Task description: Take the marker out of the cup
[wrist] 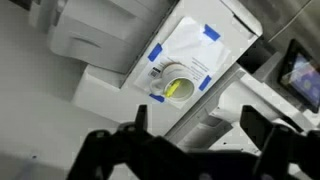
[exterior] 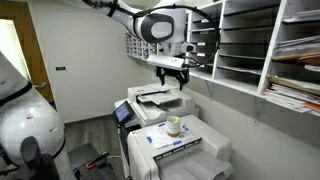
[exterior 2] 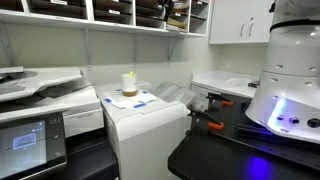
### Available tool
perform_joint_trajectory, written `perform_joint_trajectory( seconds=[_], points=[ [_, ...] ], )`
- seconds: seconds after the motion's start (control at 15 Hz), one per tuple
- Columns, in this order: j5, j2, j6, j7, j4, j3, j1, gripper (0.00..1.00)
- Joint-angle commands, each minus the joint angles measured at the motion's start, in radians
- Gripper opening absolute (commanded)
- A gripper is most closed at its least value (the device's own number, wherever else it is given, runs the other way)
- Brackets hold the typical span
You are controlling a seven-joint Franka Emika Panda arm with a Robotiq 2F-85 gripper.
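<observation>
The small pale cream cup (exterior: pixel 174 125) stands on a sheet of paper taped with blue tape on top of a white printer (exterior: pixel 185 150). It also shows in an exterior view (exterior 2: pixel 129 84) and in the wrist view (wrist: pixel 176 86). A yellow marker (wrist: pixel 175 90) lies inside the cup, seen from above. My gripper (exterior: pixel 172 76) hangs high above the printer, well above the cup. In the wrist view its two dark fingers (wrist: pixel 196 122) stand wide apart with nothing between them.
A larger copier (exterior: pixel 155 97) stands beside the printer, with a touch screen (exterior 2: pixel 27 139). Shelves with paper trays (exterior: pixel 260 45) line the wall above. A dark table (exterior 2: pixel 250 140) holds a white robot base (exterior 2: pixel 290 90) and orange-handled tools (exterior 2: pixel 210 100).
</observation>
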Motion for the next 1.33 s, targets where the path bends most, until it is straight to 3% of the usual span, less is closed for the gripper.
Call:
perform_joint_trajectory(
  seconds=[0.0,0.33,0.73,1.0,1.27],
  points=[
    [0.013,0.004,-0.003,-0.009,0.002,0.027,-0.03,1.0],
    [-0.025,0.059,-0.044,-0.077,0.033,0.048,-0.014,1.0],
    [-0.079,0.27,-0.014,-0.256,0.101,0.141,0.002,1.0],
    [-0.187,0.443,-0.021,-0.336,0.201,0.212,-0.023,1.0],
    [-0.312,0.574,0.005,-0.321,0.284,0.262,-0.042,1.0]
  ],
)
